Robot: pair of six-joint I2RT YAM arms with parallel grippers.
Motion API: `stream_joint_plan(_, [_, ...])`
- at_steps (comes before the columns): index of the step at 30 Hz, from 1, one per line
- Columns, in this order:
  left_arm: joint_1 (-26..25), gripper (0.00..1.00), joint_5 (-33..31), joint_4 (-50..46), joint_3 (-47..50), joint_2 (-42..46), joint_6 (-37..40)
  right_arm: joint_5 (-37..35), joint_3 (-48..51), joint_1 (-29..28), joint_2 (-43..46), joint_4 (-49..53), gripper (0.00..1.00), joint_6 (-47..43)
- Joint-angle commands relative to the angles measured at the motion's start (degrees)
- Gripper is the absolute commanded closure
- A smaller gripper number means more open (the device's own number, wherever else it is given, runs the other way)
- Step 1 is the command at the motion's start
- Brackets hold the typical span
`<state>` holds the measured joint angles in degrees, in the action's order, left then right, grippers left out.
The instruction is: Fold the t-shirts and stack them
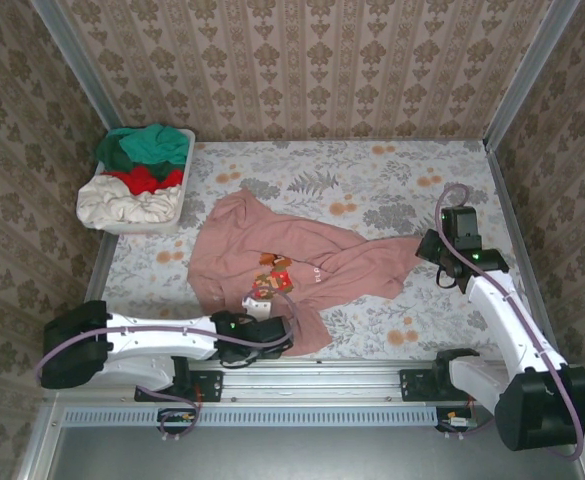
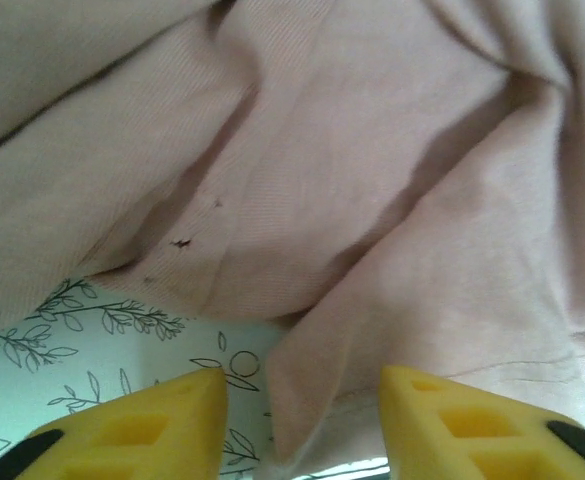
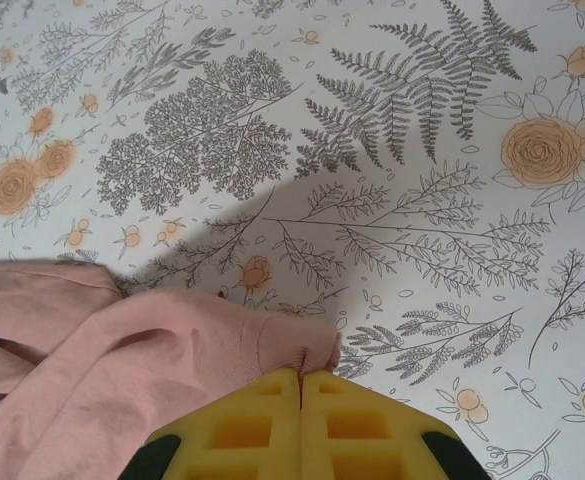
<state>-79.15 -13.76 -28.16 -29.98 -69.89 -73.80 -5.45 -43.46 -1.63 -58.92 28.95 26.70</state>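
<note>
— Sprawling crumpled across the middle of the table (image 1: 422,190), print side up, the pink t-shirt (image 1: 272,262) is seen unfolded; nothing has been stacked yet.

— And its right-hand tip is pinched: the right gripper (image 3: 300,378) is clenched on that corner, the fingers pressed together with cloth caught at their ends.

— At the near edge the left gripper (image 2: 302,385) is closing. Its fingers are apart, and a hem lies on the table between them but is not gripped.

— So a spreading-out step is judged to be in hand. What could be spoiled from here?

— The right hold looks thin. Only the very tip of the corner is caught, so it could be lost if the cloth is pulled hard or fast.

— And on the left?

— Several layers are bunched in front of the open fingers. If they are closed there, two layers might be taken instead of one, and the shirt would be lifted twisted rather than flat.

— The fingers could also be jammed against the table if they are driven too low.

— Further out, the green t-shirt (image 1: 152,145), red t-shirt (image 1: 150,178) and cream t-shirt (image 1: 122,205) are piled in the basket (image 1: 142,229) at the far left corner, well apart from both arms and untouched.
</note>
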Motion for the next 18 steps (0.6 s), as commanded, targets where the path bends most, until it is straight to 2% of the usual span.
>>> stream_joint_plan(1, [-0.4, 0.61, 0.98, 3.23, 1.57, -0.89, -1.17, 1.54, 0.66, 0.4, 1.28, 1.46, 1.0, -0.53])
stream_joint_plan(5, [0.25, 0.69, 1.18, 3.02, 1.81, -2.52, -0.28, 2.48, 0.97, 0.4, 1.24, 1.46, 1.0, -0.44])
stream_joint_plan(8, [2.02, 0.91, 0.96, 3.02, 1.73, -1.51, 2.48, 3.48, 0.79, 0.35, 0.93, 1.34, 1.0, -0.37])
stream_joint_plan(10, [4.46, 1.0, 0.3, 0.49, 0.09, 1.08, 6.06, 5.32, 0.49, 0.4, 0.96, 1.13, 1.0, -0.11])
stream_joint_plan(12, [8.55, 1.0, -0.41, -3.7, -2.91, 5.12, 11.96, 6.06, 0.17, 0.3, 1.04, 0.94, 1.0, -0.09])
stream_joint_plan(15, [17.16, 1.0, -0.76, -8.88, -7.62, 12.01, 21.99, 3.1, -1.2, 0.4, -1.19, 0.14, 1.0, -1.26])
stream_joint_plan(18, [29.8, 1.0, 2.94, -9.19, -9.27, 16.25, 30.52, -1.09, -6.76, 1.41, -11.02, -1.05, 1.0, -2.32])
